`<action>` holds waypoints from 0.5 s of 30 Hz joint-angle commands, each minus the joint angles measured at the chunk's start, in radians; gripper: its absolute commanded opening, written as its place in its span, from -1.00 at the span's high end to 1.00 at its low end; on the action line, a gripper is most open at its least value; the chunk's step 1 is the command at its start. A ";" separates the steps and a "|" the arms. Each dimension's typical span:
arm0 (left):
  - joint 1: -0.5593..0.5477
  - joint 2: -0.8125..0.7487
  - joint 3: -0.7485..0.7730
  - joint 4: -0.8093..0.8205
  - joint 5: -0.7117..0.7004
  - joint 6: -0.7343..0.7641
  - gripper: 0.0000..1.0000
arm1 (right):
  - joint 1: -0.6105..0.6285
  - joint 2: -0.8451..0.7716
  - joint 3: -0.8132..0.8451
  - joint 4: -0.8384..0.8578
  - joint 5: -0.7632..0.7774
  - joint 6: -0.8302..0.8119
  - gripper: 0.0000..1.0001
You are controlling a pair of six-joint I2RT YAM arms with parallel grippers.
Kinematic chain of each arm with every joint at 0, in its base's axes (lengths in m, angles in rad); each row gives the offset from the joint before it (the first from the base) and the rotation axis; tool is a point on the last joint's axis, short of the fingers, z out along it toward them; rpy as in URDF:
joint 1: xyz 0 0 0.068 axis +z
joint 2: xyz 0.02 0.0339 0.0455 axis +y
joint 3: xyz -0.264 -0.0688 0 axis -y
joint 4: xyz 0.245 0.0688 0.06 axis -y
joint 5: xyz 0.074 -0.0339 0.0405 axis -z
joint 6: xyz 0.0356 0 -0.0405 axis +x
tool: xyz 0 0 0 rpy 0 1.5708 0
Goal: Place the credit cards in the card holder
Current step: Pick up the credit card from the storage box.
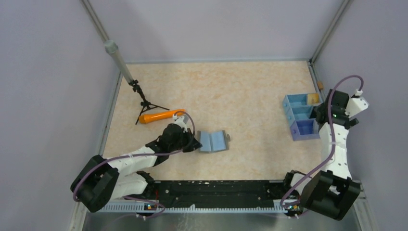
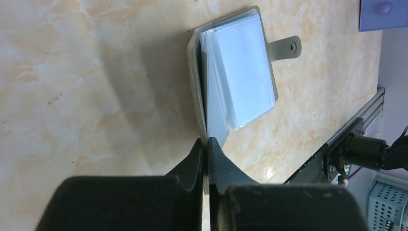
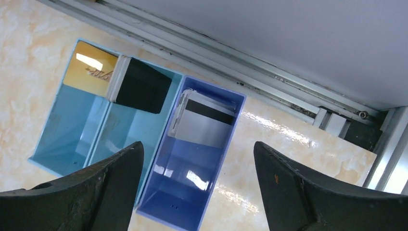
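Note:
The grey card holder lies open on the table, light blue lining up. In the left wrist view the card holder shows clear sleeves and a snap tab. My left gripper is shut on its grey cover edge, pinched between the fingertips. The credit cards lean inside the tray: a black card, a white card with a black stripe and a gold card. My right gripper hangs open above the lilac compartment, holding nothing; it sits at the right edge.
The blue and lilac compartment tray stands at the right side near the metal frame. An orange carrot-shaped stick lies left of centre, beside a small black tripod carrying a grey pole.

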 commanded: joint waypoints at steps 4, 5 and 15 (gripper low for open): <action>0.023 -0.040 0.062 -0.112 -0.022 0.076 1.00 | -0.111 0.054 -0.085 0.156 -0.130 0.032 -0.58; 0.025 -0.046 0.065 -0.126 -0.027 0.081 1.00 | -0.113 0.061 -0.098 0.179 -0.143 0.032 -0.56; 0.032 -0.090 0.090 -0.209 -0.090 0.096 1.00 | -0.113 0.179 -0.130 0.341 -0.227 0.022 -0.32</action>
